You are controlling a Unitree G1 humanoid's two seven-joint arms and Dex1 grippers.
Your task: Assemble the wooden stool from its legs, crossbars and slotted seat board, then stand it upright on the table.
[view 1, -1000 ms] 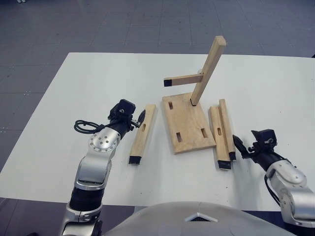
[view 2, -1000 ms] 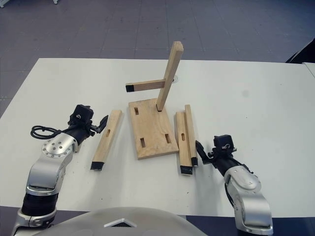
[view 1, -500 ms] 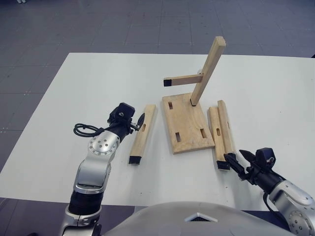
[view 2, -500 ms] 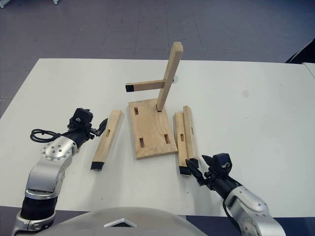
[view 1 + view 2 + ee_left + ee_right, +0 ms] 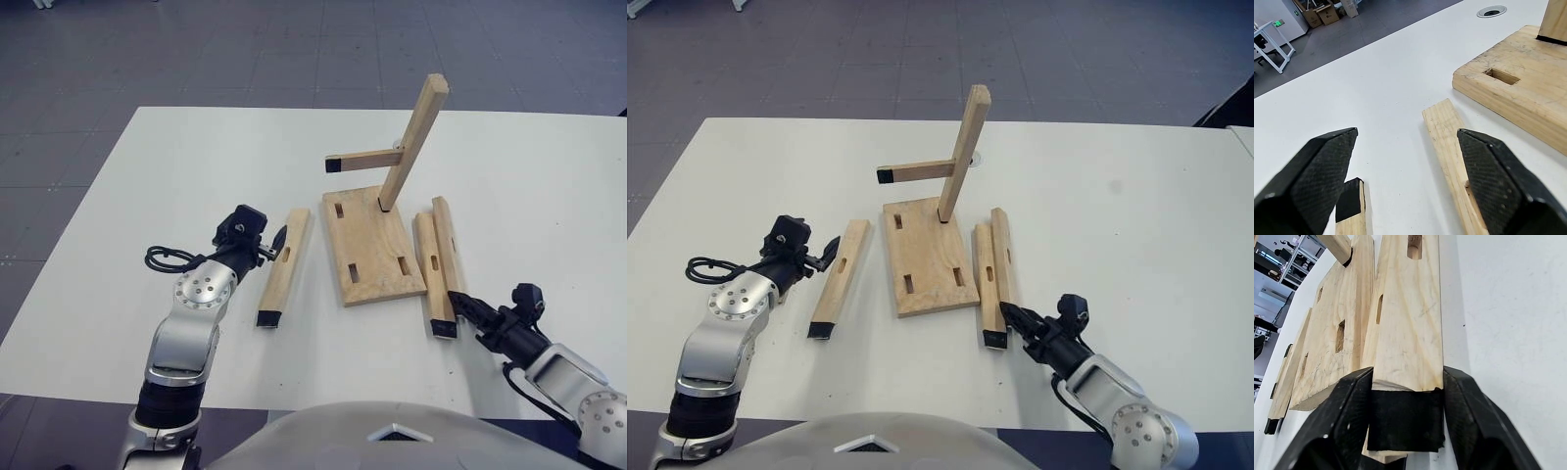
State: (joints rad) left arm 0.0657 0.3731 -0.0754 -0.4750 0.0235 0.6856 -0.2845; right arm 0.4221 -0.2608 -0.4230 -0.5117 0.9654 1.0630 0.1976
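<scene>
— Where's the right claw [image 5: 1408,382]?
— Clamped on the black-capped end of the outer pale wooden leg [image 5: 448,245], just right of the slotted wooden seat board [image 5: 372,245] lying flat on the white worktop [image 5: 176,176].
— And the left claw [image 5: 1408,132]?
— Spread wide, beside the far end of the lone black-tipped wooden leg [image 5: 283,264].

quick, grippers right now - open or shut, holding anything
Left gripper: open, holding nothing, next to the lone leg.
Right gripper: shut on the black-capped end of a right-side leg.
</scene>
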